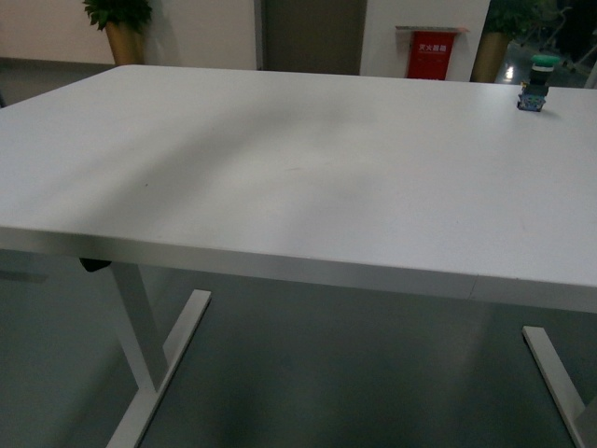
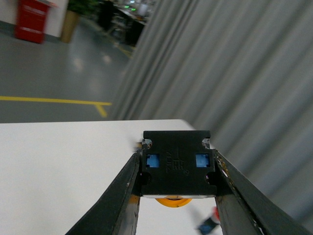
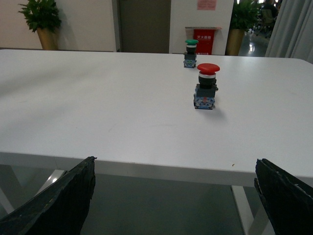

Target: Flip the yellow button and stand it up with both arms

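Yellow button [image 2: 176,169]: clamped in the left end effector [image 2: 177,161] over the smooth white tabletop [image 2: 49,161]. Its black moulded base faces the wrist camera, with two blue square insets and illegible embossed lettering; the yellow cap sits behind. Right end effector [image 3: 174,164] released, fingers wide apart. Green-capped button [image 3: 190,53] and red-capped button [image 3: 206,87] stand upright. Red cabinet [image 1: 431,54] lettering unreadable.
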Tool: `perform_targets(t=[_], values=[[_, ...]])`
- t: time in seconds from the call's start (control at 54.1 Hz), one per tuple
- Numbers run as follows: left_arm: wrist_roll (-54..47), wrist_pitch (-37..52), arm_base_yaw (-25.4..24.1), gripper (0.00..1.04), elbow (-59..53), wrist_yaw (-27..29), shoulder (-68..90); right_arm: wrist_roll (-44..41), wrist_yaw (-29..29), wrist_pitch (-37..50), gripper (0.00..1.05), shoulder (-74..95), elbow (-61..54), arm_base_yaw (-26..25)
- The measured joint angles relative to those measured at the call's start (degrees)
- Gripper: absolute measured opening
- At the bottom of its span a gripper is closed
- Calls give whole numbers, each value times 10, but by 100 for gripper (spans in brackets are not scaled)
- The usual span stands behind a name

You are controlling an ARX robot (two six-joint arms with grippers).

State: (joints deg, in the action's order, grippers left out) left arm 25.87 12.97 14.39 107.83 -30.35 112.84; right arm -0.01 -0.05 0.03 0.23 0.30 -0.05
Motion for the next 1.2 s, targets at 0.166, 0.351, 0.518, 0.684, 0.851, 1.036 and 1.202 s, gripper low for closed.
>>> perform_targets(t=[0.166,0.351,0.518,0.684,0.851,1.036,1.202], values=[[215,138,38,37,-77,-52,12,0,0,0,98,0,0,0],[402,261,46,37,-161,-67,51,0,0,0,98,0,0,0],[529,365,47,36,-209,-72,59,0,0,0,98,0,0,0],[586,412,52,36,-215,-106,59,0,0,0,98,0,0,0],[624,443,56,36,-207,-172,69,0,0,0,98,0,0,0],[623,415,53,36,-191,-181,92,0,0,0,98,0,0,0],[615,410,52,36,-190,-182,97,-17,-10,-94,98,107,72,28]])
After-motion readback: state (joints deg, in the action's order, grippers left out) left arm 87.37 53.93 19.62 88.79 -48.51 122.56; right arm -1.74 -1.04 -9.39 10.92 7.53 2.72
